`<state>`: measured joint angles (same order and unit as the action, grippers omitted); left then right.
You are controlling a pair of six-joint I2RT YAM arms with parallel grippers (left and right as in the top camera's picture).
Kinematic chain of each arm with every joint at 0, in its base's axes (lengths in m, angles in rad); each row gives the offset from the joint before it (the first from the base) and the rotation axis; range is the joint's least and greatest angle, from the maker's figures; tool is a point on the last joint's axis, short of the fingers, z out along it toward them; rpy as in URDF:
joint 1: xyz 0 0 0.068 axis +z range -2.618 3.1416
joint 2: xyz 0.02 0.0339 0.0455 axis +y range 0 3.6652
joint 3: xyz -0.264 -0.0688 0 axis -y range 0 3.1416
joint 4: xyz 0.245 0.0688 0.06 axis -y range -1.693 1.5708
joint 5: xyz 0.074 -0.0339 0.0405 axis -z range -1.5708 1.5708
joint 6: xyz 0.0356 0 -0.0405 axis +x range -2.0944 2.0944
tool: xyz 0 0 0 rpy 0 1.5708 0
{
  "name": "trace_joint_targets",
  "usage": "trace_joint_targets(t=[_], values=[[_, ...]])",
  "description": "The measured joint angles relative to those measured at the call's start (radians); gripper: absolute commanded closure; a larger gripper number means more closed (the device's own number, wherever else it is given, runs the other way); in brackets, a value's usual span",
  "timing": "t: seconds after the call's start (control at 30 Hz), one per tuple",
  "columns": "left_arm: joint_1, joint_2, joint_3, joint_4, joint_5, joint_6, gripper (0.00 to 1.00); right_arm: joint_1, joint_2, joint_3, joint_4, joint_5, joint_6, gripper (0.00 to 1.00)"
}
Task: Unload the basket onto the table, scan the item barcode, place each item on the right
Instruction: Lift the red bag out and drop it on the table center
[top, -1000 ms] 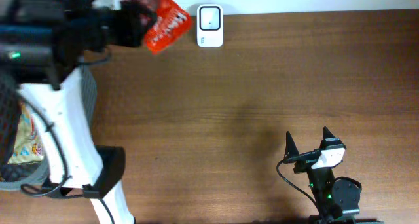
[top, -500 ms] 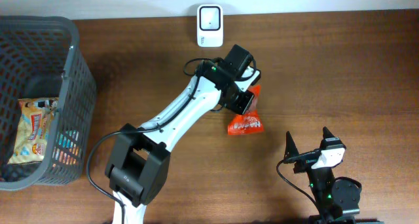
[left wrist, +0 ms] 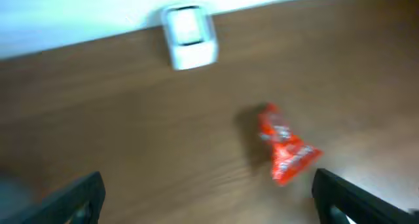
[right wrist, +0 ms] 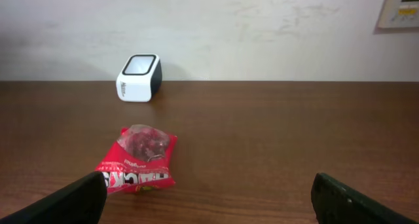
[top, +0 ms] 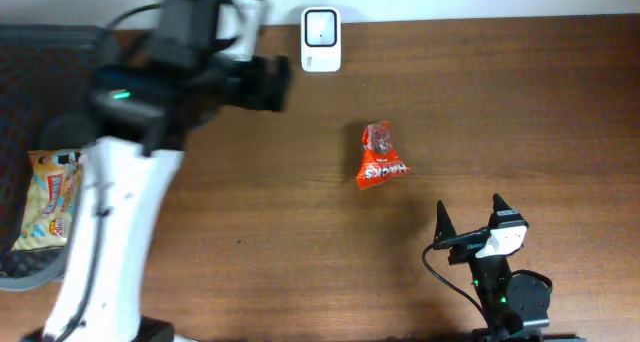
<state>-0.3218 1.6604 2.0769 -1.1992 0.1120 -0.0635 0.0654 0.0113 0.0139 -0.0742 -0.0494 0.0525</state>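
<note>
The item, a red snack packet [top: 380,158], lies loose on the brown table, right of centre. The white barcode scanner [top: 321,39] stands at the table's far edge. My left gripper [top: 264,84], blurred, hovers left of the scanner and well away from the packet. In the left wrist view the left gripper [left wrist: 209,204] is open and empty, with the packet [left wrist: 283,153] and scanner [left wrist: 188,44] ahead. My right gripper [top: 470,220] rests open near the front edge. Its wrist view shows the right gripper [right wrist: 209,204] empty, the packet [right wrist: 137,160] lying ahead left and the scanner [right wrist: 139,76] beyond.
A dark mesh basket [top: 25,270] stands at the left edge, partly hidden by my left arm, with a yellow snack bag [top: 48,207] inside. A pale wall runs behind the table's far edge.
My left gripper opened and let go of the red packet, which now lies on the table. The left arm swung back up and left. The right arm stayed still.
</note>
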Motion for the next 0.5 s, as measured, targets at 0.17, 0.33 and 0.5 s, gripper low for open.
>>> trace_joint_targets(t=[0.17, 0.33, 0.5], values=[[0.509, -0.121, 0.0, -0.135, -0.039, -0.088, 0.01, 0.0, 0.0, 0.0, 0.0, 0.0, 0.0, 0.02], [0.816, -0.123, -0.028, -0.141, -0.092, -0.201, 0.01, 0.0, 0.0, 0.0, 0.0, 0.0, 0.0, 0.02], [0.851, -0.115, -0.232, -0.069, -0.125, -0.23, 0.0, 0.0, 0.0, 0.0, 0.0, 0.0, 0.0, 0.02]])
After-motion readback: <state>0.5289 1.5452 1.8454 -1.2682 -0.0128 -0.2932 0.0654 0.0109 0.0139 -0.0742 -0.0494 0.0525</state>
